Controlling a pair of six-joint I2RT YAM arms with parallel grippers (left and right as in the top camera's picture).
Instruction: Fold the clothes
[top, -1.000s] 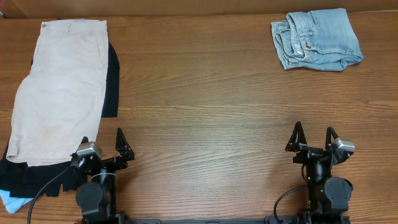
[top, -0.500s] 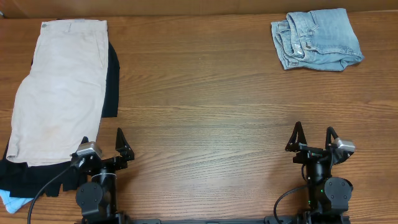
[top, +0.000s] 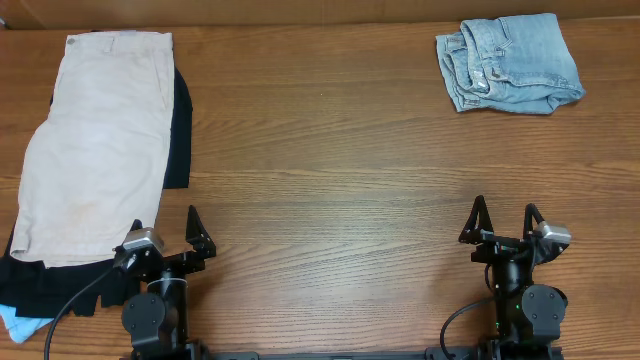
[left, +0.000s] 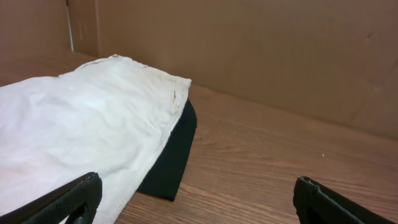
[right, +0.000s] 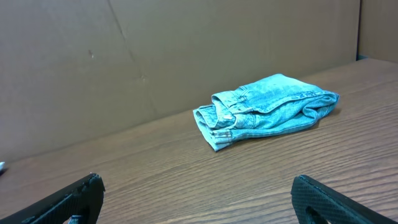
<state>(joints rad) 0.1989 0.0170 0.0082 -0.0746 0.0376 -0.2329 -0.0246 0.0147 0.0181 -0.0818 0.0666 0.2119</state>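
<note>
- Overhead: cream shorts (top: 95, 140) spread flat at the table (top: 330, 170) left edge, long axis running away from the robot, over a dark garment (top: 178, 130) mostly hidden beneath; left pincer (top: 165, 235) nearer, shorts ahead and to its left; folded jeans (top: 510, 62) far right; both left pincer and right pincer (top: 505, 222) spread wide, holding nothing; pale blue scrap (top: 15, 322) cut by the frame
- Left wrist: shorts (left: 81, 130) fill the left; near end cut off; dark garment's edge (left: 174, 162) peeks out
- Right wrist: jeans (right: 267, 109) well ahead, slightly right; fingers (right: 68, 202) empty
</note>
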